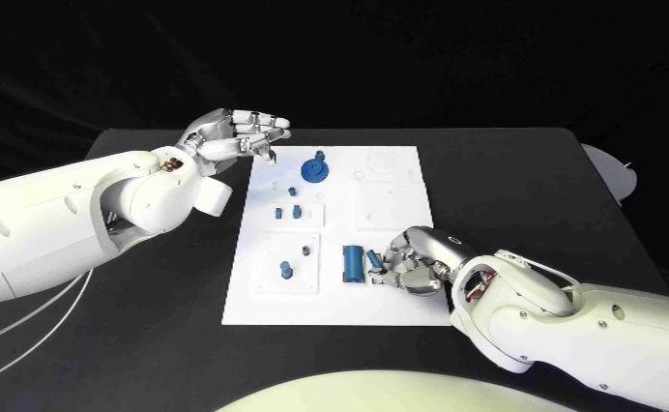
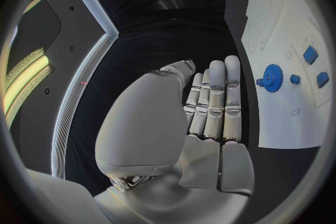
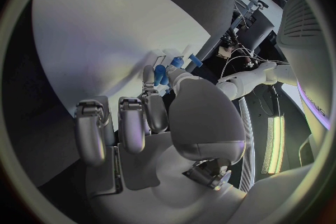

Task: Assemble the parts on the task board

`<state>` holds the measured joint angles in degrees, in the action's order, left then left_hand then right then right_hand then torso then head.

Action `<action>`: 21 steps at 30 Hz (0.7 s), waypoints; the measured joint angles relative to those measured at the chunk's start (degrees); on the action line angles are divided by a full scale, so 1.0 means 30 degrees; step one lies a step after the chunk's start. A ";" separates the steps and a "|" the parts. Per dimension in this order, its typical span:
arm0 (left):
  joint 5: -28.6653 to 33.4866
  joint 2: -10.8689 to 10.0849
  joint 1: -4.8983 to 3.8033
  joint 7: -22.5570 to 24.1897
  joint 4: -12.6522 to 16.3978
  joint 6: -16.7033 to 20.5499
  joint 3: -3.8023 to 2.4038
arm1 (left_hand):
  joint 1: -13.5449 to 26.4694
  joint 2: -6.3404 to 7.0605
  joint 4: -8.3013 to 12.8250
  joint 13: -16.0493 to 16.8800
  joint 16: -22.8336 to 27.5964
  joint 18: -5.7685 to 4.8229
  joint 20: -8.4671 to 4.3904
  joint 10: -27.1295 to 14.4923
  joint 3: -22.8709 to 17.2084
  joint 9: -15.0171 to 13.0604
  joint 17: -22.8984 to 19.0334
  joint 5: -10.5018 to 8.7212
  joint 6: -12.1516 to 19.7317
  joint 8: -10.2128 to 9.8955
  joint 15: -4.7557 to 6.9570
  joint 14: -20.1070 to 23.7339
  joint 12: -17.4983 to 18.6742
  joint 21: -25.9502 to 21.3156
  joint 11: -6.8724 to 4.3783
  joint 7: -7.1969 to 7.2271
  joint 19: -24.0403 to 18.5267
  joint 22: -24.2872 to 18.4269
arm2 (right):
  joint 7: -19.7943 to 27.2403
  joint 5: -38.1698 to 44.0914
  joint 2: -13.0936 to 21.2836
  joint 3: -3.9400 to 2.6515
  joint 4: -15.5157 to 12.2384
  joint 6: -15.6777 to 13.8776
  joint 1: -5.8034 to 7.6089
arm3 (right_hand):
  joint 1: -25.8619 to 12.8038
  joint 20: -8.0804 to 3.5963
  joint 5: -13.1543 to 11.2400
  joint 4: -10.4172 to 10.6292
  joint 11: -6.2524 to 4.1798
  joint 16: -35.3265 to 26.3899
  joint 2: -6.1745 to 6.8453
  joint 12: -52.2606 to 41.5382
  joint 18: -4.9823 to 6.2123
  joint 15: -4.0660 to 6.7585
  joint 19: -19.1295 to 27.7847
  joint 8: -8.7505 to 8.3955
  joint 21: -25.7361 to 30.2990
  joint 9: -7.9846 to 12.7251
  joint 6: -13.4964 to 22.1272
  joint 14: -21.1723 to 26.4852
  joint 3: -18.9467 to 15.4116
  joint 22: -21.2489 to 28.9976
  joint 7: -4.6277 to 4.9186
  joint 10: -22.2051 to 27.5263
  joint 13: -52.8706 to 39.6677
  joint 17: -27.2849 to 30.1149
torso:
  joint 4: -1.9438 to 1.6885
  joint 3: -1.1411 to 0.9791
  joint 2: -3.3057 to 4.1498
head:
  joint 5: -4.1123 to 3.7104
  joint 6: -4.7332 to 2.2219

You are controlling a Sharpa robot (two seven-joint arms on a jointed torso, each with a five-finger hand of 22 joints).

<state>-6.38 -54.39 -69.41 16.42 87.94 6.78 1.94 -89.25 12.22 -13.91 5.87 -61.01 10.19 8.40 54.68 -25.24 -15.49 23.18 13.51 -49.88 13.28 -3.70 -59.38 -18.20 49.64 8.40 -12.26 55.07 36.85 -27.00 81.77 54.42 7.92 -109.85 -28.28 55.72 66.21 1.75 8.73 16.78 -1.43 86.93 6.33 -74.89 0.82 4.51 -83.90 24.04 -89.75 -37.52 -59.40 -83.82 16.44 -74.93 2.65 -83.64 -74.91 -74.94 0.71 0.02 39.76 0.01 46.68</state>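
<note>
The white task board [image 1: 391, 204] lies in the middle of the black table. A blue gear [image 1: 318, 172] stands near its far end, also seen as the gear [image 2: 271, 77] in the left wrist view. Several small blue parts [image 1: 286, 211] sit in the board's left column. A blue cylinder [image 1: 353, 263] lies near the front. My right hand [image 1: 414, 262] hovers over the board beside that cylinder and pinches a small blue part [image 3: 161, 74] between thumb and a finger. My left hand [image 1: 237, 136] hovers over the board's far left corner, fingers [image 2: 213, 101] stretched out, holding nothing.
Bare black table [image 1: 543, 190] runs around the board on both sides. A pale rounded object [image 1: 624, 172] sits at the table's right edge. The board's right column [image 1: 388, 207] has white recesses with nothing blue in them.
</note>
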 measured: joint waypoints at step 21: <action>0.0000 0.0005 0.0000 -0.0056 -0.0010 -0.0033 0.0001 | 0.0077 0.0078 -0.0055 0.0000 0.0000 0.0000 0.0000 0.0000 -0.0054 0.0000 0.0003 -0.0001 0.0000 0.0000 0.0000 0.0000 0.0002 -0.0075 0.0000 0.0000 0.0000 -0.0018 | 0.0133 -0.0246 0.0125 -0.0003 -0.0174 0.0058 0.0004 | -0.0141 -0.0069 0.3272 -0.0086 -0.0066 0.0073 -0.0734 -0.0368 0.0000 0.0072 -0.0071 -0.0001 0.0000 0.0039 -0.0125 -0.0072 0.0329 0.0005 -0.0124 -0.0066 0.0001 0.0005 | 0.0011 -0.0004 0.0005 | -0.0088 -0.0004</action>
<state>-6.38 -54.38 -69.41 16.25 87.91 6.68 1.95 -89.02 12.46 -14.07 5.87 -61.01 10.19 8.40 54.68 -25.40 -15.49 23.19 13.51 -49.88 13.28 -3.70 -59.38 -18.20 49.41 8.40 -12.26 55.07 36.79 -26.60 81.04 54.79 7.91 -110.37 -28.11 55.73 65.79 1.54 18.55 16.52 -1.63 87.15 4.13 -75.99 0.82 4.73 -84.11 24.04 -89.75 -37.40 -59.77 -84.04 17.42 -74.92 2.27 -83.84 -74.91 -74.93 0.74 0.01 39.78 -0.25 46.66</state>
